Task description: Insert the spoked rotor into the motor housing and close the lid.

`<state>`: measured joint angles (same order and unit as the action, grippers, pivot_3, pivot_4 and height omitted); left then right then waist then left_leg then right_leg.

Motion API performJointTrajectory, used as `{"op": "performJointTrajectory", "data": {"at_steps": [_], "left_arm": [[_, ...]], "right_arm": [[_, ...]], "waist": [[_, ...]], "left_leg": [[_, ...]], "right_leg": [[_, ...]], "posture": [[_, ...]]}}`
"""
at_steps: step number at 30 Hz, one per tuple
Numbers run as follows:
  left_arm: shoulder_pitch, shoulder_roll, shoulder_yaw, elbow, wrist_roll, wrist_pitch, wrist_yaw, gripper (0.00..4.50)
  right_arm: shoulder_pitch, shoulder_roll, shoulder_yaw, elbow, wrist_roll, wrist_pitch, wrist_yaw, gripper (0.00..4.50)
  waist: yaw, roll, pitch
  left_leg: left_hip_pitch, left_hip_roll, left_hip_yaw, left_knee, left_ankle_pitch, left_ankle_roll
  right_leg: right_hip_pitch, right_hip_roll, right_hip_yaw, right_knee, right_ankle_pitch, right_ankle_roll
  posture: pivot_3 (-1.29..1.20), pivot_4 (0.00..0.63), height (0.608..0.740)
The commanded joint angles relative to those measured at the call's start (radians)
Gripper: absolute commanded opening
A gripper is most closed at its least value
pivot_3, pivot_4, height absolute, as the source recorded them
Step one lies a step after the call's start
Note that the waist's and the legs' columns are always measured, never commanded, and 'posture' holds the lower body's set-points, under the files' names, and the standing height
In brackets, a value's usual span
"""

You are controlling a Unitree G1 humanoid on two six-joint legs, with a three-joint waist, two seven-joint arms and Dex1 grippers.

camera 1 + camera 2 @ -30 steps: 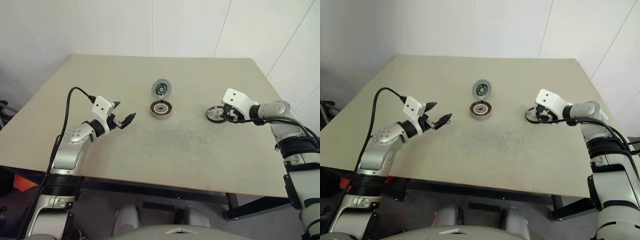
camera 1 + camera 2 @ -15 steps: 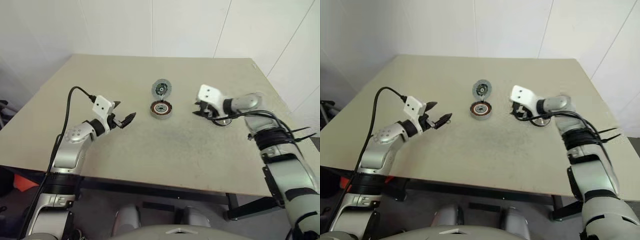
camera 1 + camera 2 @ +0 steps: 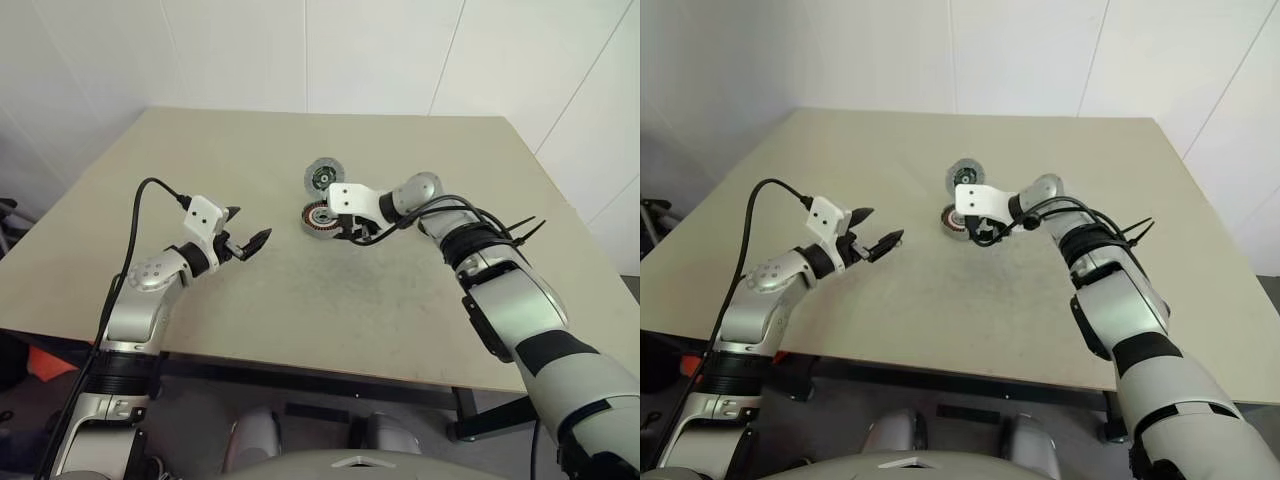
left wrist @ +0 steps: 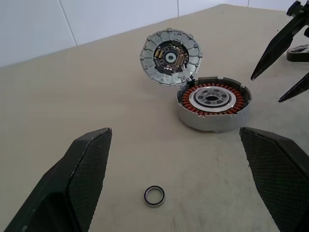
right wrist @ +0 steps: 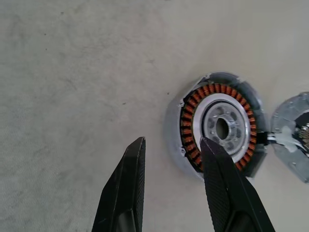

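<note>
— Where is the short round metal housing with copper-orange windings (image 4: 214, 108)?
— Mid-surface (image 3: 400, 290), just below the right pincer (image 5: 171, 142), which is parted and empty. The flat grey spoked disc (image 4: 170, 57) sits just behind; a small black ring (image 4: 154, 196) lies before the wide-open left pincer (image 3: 250, 225).

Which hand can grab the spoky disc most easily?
Right. The right hand hangs over the motor ring, right beside the spoked disc, with its fingers apart and empty. The left hand is farther off.

copper-orange windings in grey motor housing (image 4: 214, 108)
</note>
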<state>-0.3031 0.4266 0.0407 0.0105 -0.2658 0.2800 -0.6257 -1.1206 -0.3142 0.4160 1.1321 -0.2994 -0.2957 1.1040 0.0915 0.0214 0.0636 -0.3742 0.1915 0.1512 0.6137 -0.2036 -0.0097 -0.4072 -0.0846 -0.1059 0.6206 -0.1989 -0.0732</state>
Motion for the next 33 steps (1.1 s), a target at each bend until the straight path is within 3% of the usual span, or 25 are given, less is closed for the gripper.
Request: {"op": "performJointTrajectory", "data": {"at_steps": [1, 16, 24, 33], "left_arm": [[0.000, 0.004, 0.021, -0.053, -0.011, -0.001, 0.010, 4.50], [0.037, 0.010, 0.029, -0.102, -0.013, 0.017, 0.037, 4.50], [0.039, 0.012, 0.032, -0.102, -0.008, 0.013, 0.043, 4.50], [0.036, 0.011, 0.029, -0.097, -0.007, 0.011, 0.047, 4.50]], "right_arm": [[-0.069, 0.039, 0.014, 0.074, -0.042, -0.035, -0.052, 2.01], [-0.111, 0.103, 0.063, 0.208, -0.190, -0.020, -0.154, 2.01], [-0.112, 0.112, 0.086, 0.216, -0.228, -0.017, -0.178, 0.04], [-0.107, 0.101, 0.064, 0.216, -0.216, -0.004, -0.200, 0.04]], "waist": [[-0.001, 0.000, 0.000], [-0.011, 0.000, 0.000], [-0.020, 0.000, 0.000], [-0.020, 0.000, 0.000]], "left_leg": [[0.000, 0.000, 0.000, 0.000, 0.000, 0.000], [0.002, 0.000, 0.000, 0.000, 0.000, -0.001], [0.003, 0.000, 0.000, 0.000, 0.000, -0.001], [0.004, 0.000, 0.000, 0.000, 0.001, -0.001]], "right_leg": [[0.000, 0.000, 0.000, 0.000, 0.000, 0.000], [0.001, 0.000, 0.001, 0.002, 0.000, 0.000], [0.002, 0.000, 0.001, 0.002, 0.000, -0.001], [0.002, 0.000, 0.001, 0.003, 0.000, -0.001]], "posture": [[0.00, 0.000, 0.740], [0.00, 0.000, 0.740], [0.00, 0.000, 0.740], [0.00, 0.000, 0.740]]}}
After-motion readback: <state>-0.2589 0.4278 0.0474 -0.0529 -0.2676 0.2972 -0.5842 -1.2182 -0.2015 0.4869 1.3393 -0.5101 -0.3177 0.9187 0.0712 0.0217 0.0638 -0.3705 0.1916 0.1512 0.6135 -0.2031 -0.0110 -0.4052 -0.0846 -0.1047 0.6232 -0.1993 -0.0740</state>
